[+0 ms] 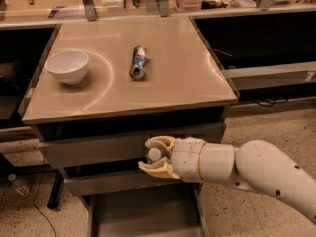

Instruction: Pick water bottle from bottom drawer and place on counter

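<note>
The robot's gripper [148,155] hangs in front of the cabinet's drawer fronts, above the open bottom drawer [143,216], its two cream fingers [159,142] clasped above and below the water bottle [154,154]. Only the bottle's white cap shows plainly, facing up toward the camera between the fingertips; its clear body cannot be made out. The white arm [256,174] reaches in from the near right, level with the gap between the upper drawer front [94,151] and the lower drawer front [108,182]. The bottom drawer's grey floor lies pulled out toward the near edge, below the gripper. On the tan counter [177,78] above, a crushed blue-and-silver can [138,62] lies on its side near the middle, with a white bowl [67,66] well to its left.
</note>
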